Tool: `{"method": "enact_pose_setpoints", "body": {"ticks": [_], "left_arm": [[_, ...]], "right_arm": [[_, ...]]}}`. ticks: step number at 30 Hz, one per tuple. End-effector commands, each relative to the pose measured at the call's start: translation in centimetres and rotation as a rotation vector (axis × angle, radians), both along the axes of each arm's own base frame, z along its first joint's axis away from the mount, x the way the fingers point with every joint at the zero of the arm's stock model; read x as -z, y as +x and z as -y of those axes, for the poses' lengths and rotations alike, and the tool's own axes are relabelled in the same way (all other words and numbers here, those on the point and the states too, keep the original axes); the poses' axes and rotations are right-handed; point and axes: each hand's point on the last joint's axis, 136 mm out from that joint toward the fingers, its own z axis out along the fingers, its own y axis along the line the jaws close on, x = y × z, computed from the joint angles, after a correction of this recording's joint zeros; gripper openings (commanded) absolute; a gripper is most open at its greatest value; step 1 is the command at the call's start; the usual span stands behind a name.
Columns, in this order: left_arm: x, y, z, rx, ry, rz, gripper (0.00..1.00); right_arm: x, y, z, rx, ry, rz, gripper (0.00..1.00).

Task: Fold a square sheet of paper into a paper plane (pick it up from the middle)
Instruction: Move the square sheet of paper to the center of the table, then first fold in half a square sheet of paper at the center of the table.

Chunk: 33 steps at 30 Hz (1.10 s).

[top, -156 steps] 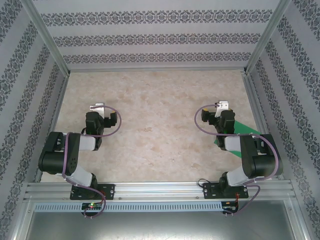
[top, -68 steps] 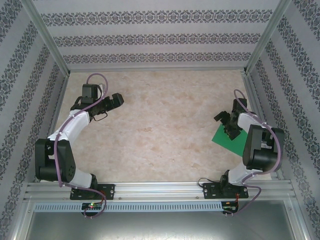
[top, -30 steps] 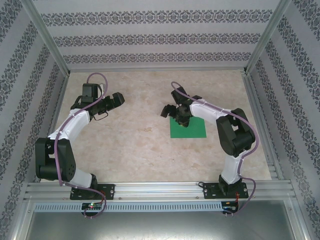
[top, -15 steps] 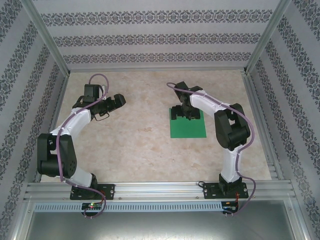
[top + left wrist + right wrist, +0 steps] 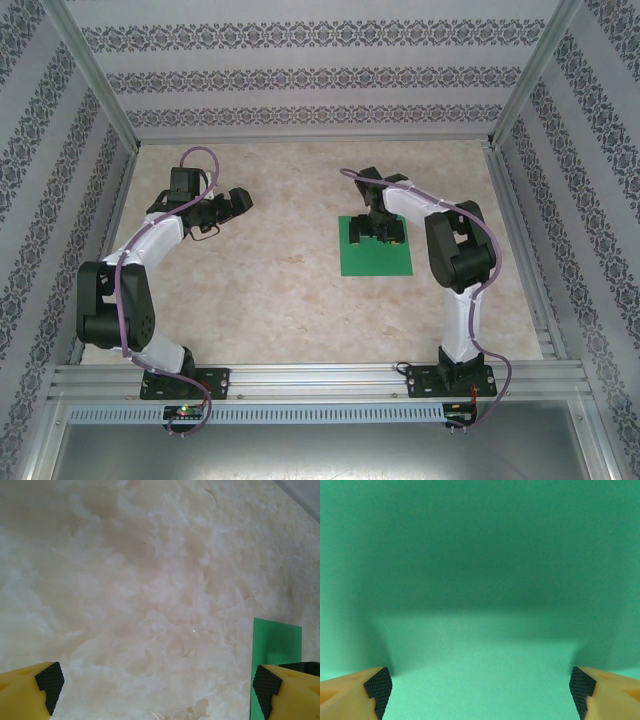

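green square sheet of paper (image 5: 378, 262) lying flat just right of centre in top view, right gripper (image 5: 378, 232) over its far edge, jaws spread wide, left gripper (image 5: 238, 201) off at upper left, also released

Square sheet of paper (image 5: 376, 258): bright green, flat, unfolded, mid-table, right of centre.

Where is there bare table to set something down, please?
The widest bare patch lies between the left gripper and the paper, running down to the near edge. The table beyond both grippers, on the far side, is also free. It is crowded at the paper's far edge, under the open right gripper.
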Motion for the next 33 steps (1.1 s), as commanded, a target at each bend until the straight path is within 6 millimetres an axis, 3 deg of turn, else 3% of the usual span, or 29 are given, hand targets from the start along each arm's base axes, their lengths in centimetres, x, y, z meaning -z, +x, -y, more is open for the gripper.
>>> {"method": "enact_pose_setpoints", "body": {"ticks": [1,10,19,27,29,33], "left_arm": [[-0.4,0.2,0.3,0.003,-0.019,-0.012,1.00],[-0.5,0.3,0.3,-0.005,-0.024,-0.006,1.00],[-0.3,0.1,0.6,-0.029,-0.057,-0.018,1.00],[1.4,-1.3,4.1,0.006,-0.240,-0.105,0.97],[1.7,-1.8,5.2,0.031,-0.268,-0.114,0.97],[2.1,-2.7,7.2,0.071,-0.359,-0.123,0.97]], "right_arm": [[2.1,-1.3,0.3,0.000,-0.014,-0.068,0.92],[4.0,-2.5,1.0,0.009,-0.057,-0.120,0.89],[2.7,-1.7,-0.3,0.023,0.027,-0.078,0.80],[-1.0,-0.3,-4.9,0.119,0.313,0.037,0.40],[-2.3,-0.2,-6.7,0.120,0.397,0.057,0.35],[-6.5,-0.6,-12.7,0.046,0.675,0.100,0.33]]}}
